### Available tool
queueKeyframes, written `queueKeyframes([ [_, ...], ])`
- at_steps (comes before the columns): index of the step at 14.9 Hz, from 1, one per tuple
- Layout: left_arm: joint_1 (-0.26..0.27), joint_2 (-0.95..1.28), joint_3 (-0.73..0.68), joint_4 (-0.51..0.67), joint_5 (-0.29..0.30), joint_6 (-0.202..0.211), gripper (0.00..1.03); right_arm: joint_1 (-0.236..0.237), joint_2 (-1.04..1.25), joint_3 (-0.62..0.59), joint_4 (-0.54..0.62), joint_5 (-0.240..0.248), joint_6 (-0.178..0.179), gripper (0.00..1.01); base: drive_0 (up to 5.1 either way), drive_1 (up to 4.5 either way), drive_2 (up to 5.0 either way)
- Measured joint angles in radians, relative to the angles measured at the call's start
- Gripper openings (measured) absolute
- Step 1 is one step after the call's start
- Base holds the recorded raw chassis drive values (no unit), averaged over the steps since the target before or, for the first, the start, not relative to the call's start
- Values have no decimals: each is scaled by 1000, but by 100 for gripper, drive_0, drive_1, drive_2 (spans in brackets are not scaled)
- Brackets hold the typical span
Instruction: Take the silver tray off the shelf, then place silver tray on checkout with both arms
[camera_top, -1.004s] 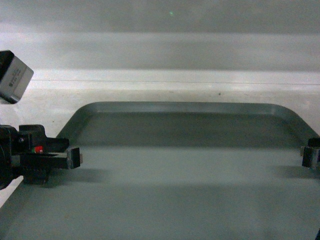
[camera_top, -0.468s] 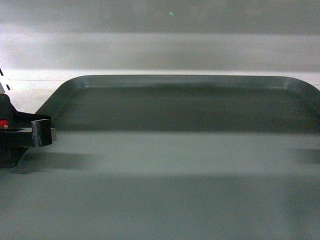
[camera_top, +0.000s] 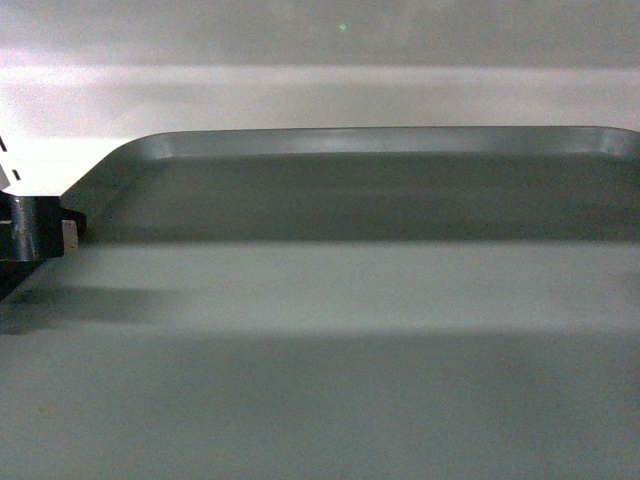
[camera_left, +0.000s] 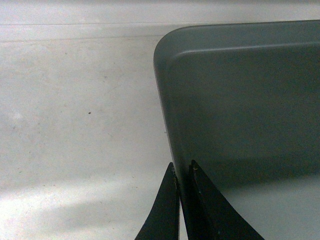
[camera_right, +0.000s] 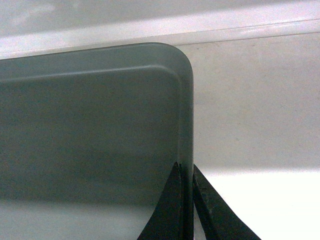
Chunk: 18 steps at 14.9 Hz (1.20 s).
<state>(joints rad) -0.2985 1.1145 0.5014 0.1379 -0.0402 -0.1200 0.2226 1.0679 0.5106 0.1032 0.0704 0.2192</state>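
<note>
The silver tray (camera_top: 340, 300) fills most of the head view, its far rim high in the frame. My left gripper (camera_left: 183, 172) is shut on the tray's (camera_left: 240, 110) left rim, one finger inside and one outside. My right gripper (camera_right: 186, 167) is shut on the tray's (camera_right: 90, 125) right rim in the same way. In the head view only the tip of the left gripper (camera_top: 40, 235) shows at the left edge; the right gripper is out of that frame. White shelf board (camera_left: 75, 110) lies beneath and beyond the tray. The checkout is out of view.
The white shelf surface (camera_right: 255, 100) runs to a back wall with a ledge (camera_right: 225, 25) just past the tray's far corners. A white upright with slots (camera_top: 8, 165) shows at the far left of the head view.
The tray has come closer to the head camera and looms larger, its far rim higher in frame. The left gripper slid toward the left edge and the right gripper left the head view.
</note>
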Motion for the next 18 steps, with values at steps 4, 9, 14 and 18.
queueKeyframes([
  [4, 8, -13, 2, -2, 10, -3, 4, 1, -11, 1, 1, 0, 0, 3, 0, 0, 0],
  [9, 8, -13, 2, -2, 10, -3, 4, 1, -11, 1, 1, 0, 0, 3, 0, 0, 0],
  [14, 8, -13, 2, -2, 10, -3, 4, 1, -11, 1, 1, 0, 0, 3, 0, 0, 0],
  [18, 8, -13, 2, -2, 10, -3, 4, 1, -11, 1, 1, 0, 0, 3, 0, 0, 0],
])
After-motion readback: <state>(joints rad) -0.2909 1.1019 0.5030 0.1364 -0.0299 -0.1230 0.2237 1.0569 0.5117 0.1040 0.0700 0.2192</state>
